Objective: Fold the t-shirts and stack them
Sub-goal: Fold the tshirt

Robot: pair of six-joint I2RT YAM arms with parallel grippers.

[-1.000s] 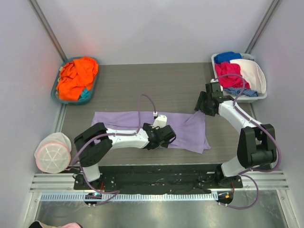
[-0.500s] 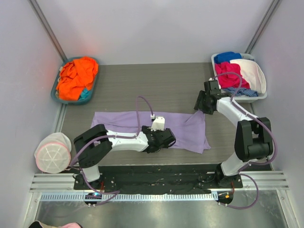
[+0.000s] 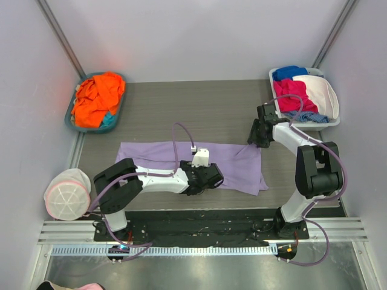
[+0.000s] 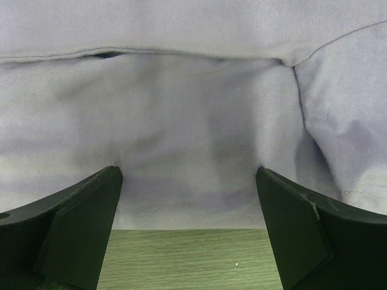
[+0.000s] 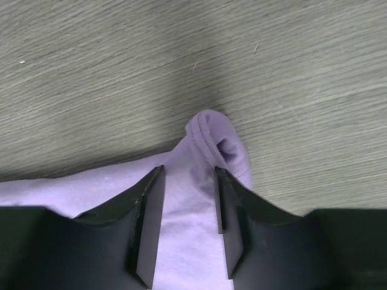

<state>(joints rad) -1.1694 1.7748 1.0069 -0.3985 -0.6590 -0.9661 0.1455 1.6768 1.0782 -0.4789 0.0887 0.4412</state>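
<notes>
Folding well begins with two secure holds, and neither is made yet. The lavender shirt point(image 3: 145, 151) lies spread flat in a long band across the middle of the surface point(image 3: 181, 103), closer to the near edge than to the far one.

The right pincer point(image 5: 188, 170) sits at the shirt's far right corner. Its jaws are about half apart and straddle a strip of the hem point(image 5: 202, 142). The cloth runs between them and bunches into a small rolled loop just past the tips, so it looks unclamped. It should settle low enough for both layers to sit deep between the pads before closing, or the thin knit is likely to slip out on the lift.

The left pincer point(image 4: 187, 172) hangs spread as wide as it goes over the shirt's near edge, holding nothing. It should drop onto that edge and gather it rather than skim across.

The cloth is soft, matt and thin, with stitched seams and shallow wrinkles. The surface beneath is grey with a wood-like grain.

An orange shirt point(image 3: 97, 96) and a teal shirt point(image 3: 107, 121) lie crumpled in a basket point(image 3: 68, 115) at the far left corner.
</notes>
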